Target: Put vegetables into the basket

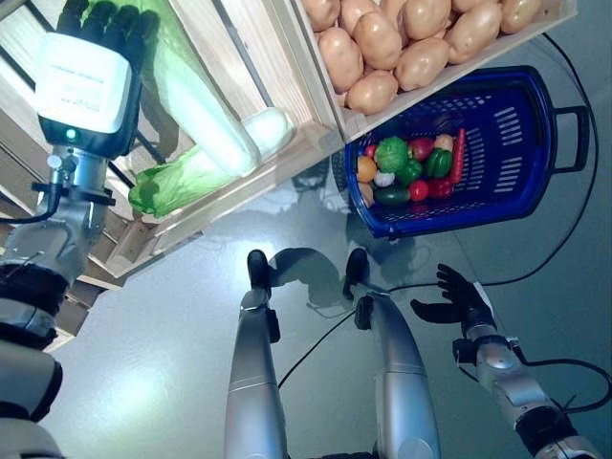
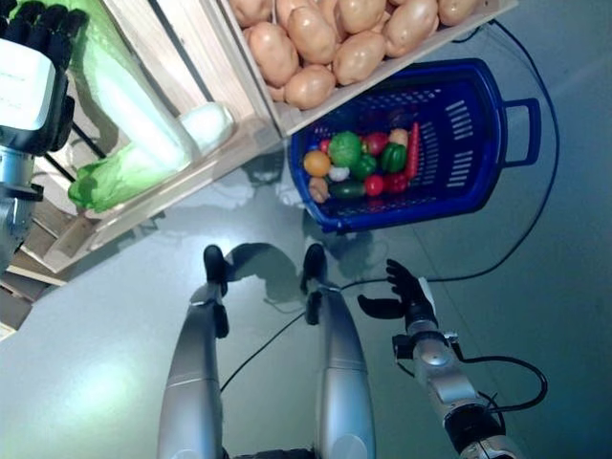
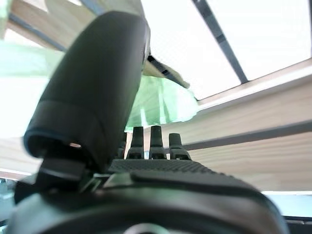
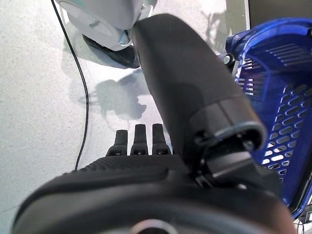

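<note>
The cabbage (image 1: 206,115) lies in the crate (image 1: 229,196) at upper left: probably light, leafy and soft, best gripped round its firm white stem. The left hand (image 1: 105,24) reaches over it, fingers straight, holding nothing. The right hand (image 1: 459,298) hangs relaxed and empty, lower right, below the basket (image 1: 521,143).
</note>
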Controlling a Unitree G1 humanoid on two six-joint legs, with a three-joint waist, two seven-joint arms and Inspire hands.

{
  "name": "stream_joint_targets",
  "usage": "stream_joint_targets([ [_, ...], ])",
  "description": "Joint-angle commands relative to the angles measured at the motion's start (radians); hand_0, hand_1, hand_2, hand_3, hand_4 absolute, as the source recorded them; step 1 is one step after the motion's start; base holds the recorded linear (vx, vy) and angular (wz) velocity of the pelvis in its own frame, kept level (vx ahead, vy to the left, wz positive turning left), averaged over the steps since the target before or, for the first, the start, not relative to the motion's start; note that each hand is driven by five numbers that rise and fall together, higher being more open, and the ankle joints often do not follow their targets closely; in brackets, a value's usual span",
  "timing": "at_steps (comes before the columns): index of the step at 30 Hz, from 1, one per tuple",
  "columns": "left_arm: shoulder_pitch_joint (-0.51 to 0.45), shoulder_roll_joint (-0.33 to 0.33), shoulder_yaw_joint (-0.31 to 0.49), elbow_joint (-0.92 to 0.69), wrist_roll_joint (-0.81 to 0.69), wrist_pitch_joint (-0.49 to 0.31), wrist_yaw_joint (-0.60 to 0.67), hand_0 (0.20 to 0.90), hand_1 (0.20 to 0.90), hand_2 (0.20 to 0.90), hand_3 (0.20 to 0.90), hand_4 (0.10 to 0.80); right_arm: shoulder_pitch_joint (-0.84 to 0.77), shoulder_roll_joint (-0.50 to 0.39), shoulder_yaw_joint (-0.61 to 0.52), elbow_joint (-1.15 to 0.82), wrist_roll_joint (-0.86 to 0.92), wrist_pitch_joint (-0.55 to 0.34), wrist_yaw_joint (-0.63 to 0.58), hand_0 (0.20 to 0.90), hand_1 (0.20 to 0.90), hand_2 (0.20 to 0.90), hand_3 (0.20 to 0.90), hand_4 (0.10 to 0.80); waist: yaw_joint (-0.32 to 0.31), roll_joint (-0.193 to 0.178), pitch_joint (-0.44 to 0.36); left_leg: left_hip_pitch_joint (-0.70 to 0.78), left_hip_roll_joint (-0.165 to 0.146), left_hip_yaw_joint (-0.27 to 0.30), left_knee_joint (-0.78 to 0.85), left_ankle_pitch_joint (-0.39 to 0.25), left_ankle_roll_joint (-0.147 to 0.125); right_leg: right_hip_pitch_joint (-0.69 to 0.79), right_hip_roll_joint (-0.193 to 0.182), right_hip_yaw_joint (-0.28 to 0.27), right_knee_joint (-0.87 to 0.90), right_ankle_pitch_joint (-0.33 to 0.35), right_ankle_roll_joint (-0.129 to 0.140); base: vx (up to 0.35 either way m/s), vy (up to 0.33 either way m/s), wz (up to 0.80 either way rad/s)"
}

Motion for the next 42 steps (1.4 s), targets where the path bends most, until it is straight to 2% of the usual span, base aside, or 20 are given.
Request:
stream_joint_targets([
  [1,-0.104,0.025,0.065,0.004,-0.001,0.028,0.083,0.9,0.9,0.9,0.9,0.8,0.043,-0.081,-0.017,-0.061,-0.024,-0.038,-0.074,0.9,0.9,0.9,0.9,0.8,-0.006,-0.003,0.001,-0.005,-0.01,0.059,0.031,-0.029,0.034,0.052,0.011,0.052,-0.03,0.038,0.032,-0.005,0.003,-0.05],
  [11,-0.163,0.002,0.017,0.036,0.034,0.056,0.05,0.9,0.9,0.9,0.9,0.8,0.035,-0.087,-0.02,-0.071,-0.017,-0.033,-0.082,0.9,0.9,0.9,0.9,0.8,-0.017,-0.008,0.001,-0.015,-0.014,0.06,0.027,-0.027,0.033,0.041,0.02,0.063,-0.04,0.046,0.036,0.007,0.001,-0.01],
  [12,-0.159,0.0,0.007,0.038,0.025,0.064,0.048,0.9,0.9,0.9,0.9,0.8,0.043,-0.087,-0.015,-0.07,-0.014,-0.033,-0.084,0.9,0.9,0.9,0.9,0.8,-0.017,-0.007,0.001,0.007,-0.014,0.054,0.038,-0.059,0.027,0.063,0.021,0.068,-0.029,0.018,0.044,0.08,0.007,0.01],
  [14,-0.169,-0.005,-0.001,0.052,0.025,0.064,0.045,0.9,0.9,0.9,0.9,0.8,0.04,-0.088,-0.012,-0.067,-0.011,-0.032,-0.088,0.9,0.9,0.9,0.9,0.8,-0.019,-0.005,0.001,0.004,-0.016,0.054,0.04,-0.058,0.026,0.059,0.022,0.07,-0.026,0.016,0.043,0.0,0.012,-0.01],
  [15,-0.179,-0.006,-0.001,0.055,0.019,0.066,0.038,0.9,0.9,0.9,0.9,0.8,0.032,-0.087,-0.019,-0.069,-0.015,-0.028,-0.09,0.9,0.9,0.9,0.9,0.8,-0.02,-0.001,0.001,-0.02,-0.017,0.061,0.029,-0.027,0.033,0.034,0.021,0.069,-0.035,0.044,0.036,-0.076,0.012,-0.01],
  [16,-0.182,-0.004,-0.004,0.054,0.012,0.069,0.033,0.756,0.756,0.756,0.756,0.704,0.033,-0.088,-0.022,-0.071,-0.017,-0.024,-0.088,0.9,0.9,0.9,0.9,0.8,-0.02,0.0,0.001,-0.02,-0.017,0.061,0.029,-0.027,0.033,0.034,0.021,0.069,-0.036,0.044,0.036,-0.074,0.008,-0.01],
  [17,-0.186,-0.007,-0.006,0.053,0.004,0.071,0.023,0.545,0.545,0.545,0.545,0.563,0.032,-0.088,-0.022,-0.071,-0.017,-0.023,-0.09,0.9,0.9,0.9,0.9,0.8,-0.021,0.002,0.001,-0.022,-0.019,0.06,0.027,-0.023,0.032,0.031,0.021,0.071,-0.036,0.045,0.036,0.0,0.0,0.0],
  [19,-0.188,-0.006,-0.009,0.051,-0.01,0.075,0.006,0.406,0.406,0.406,0.406,0.471,0.032,-0.088,-0.026,-0.069,-0.022,-0.026,-0.09,0.9,0.9,0.9,0.9,0.8,-0.021,0.005,0.001,-0.024,-0.018,0.061,0.026,-0.023,0.032,0.03,0.02,0.071,-0.038,0.044,0.035,0.044,0.002,0.01],
  [20,-0.175,-0.011,-0.01,0.052,-0.017,0.077,-0.002,0.361,0.361,0.361,0.361,0.441,0.041,-0.087,-0.021,-0.071,-0.022,-0.024,-0.092,0.9,0.9,0.9,0.9,0.8,-0.02,0.005,0.001,-0.002,-0.019,0.055,0.038,-0.054,0.024,0.052,0.021,0.075,-0.026,0.014,0.042,0.084,0.004,0.02],
  [21,-0.174,-0.01,-0.011,0.052,-0.021,0.078,-0.005,0.3,0.3,0.3,0.3,0.4,0.042,-0.089,-0.021,-0.072,-0.021,-0.025,-0.094,0.9,0.9,0.9,0.9,0.8,-0.021,0.006,0.001,-0.002,-0.019,0.055,0.038,-0.055,0.024,0.051,0.021,0.076,-0.025,0.013,0.041,0.087,0.004,0.03],
  [33,-0.159,-0.004,-0.012,0.063,-0.052,0.086,-0.034,0.3,0.3,0.3,0.3,0.4,0.049,-0.095,-0.032,-0.072,-0.022,-0.032,-0.09,0.9,0.9,0.9,0.9,0.8,-0.026,0.013,0.001,0.023,-0.019,0.057,0.036,-0.057,0.022,0.074,0.023,0.079,-0.027,0.005,0.039,0.001,0.0,0.0],
  [34,-0.152,-0.004,-0.005,0.06,-0.054,0.088,-0.029,0.3,0.3,0.3,0.3,0.4,0.051,-0.094,-0.032,-0.073,-0.023,-0.034,-0.089,0.9,0.9,0.9,0.9,0.8,-0.026,0.014,0.001,0.027,-0.02,0.056,0.035,-0.057,0.021,0.08,0.023,0.08,-0.03,0.006,0.039,-0.062,-0.004,0.0],
  [35,-0.154,0.0,0.004,0.057,-0.058,0.087,-0.026,0.3,0.3,0.3,0.3,0.4,0.044,-0.094,-0.037,-0.075,-0.023,-0.034,-0.087,0.9,0.9,0.9,0.9,0.8,-0.025,0.015,0.001,0.012,-0.02,0.064,0.023,-0.027,0.029,0.065,0.023,0.075,-0.044,0.033,0.031,-0.057,-0.012,0.0],
  [39,-0.121,0.01,0.04,0.037,-0.105,0.062,0.016,0.3,0.3,0.3,0.3,0.4,0.056,-0.089,-0.036,-0.083,-0.021,-0.037,-0.085,0.9,0.9,0.9,0.9,0.8,-0.025,0.017,0.001,0.057,-0.022,0.067,0.005,-0.022,0.026,0.111,0.024,0.075,-0.066,0.035,0.032,0.017,-0.026,0.0],
  [42,-0.077,0.003,0.099,0.013,-0.181,0.029,0.068,0.3,0.3,0.3,0.3,0.4,0.066,-0.08,-0.037,-0.076,-0.018,-0.047,-0.087,0.9,0.9,0.9,0.9,0.8,-0.022,0.017,0.001,0.097,-0.023,0.07,-0.011,-0.019,0.024,0.154,0.024,0.072,-0.091,0.038,0.032,0.04,-0.036,-0.01],
])
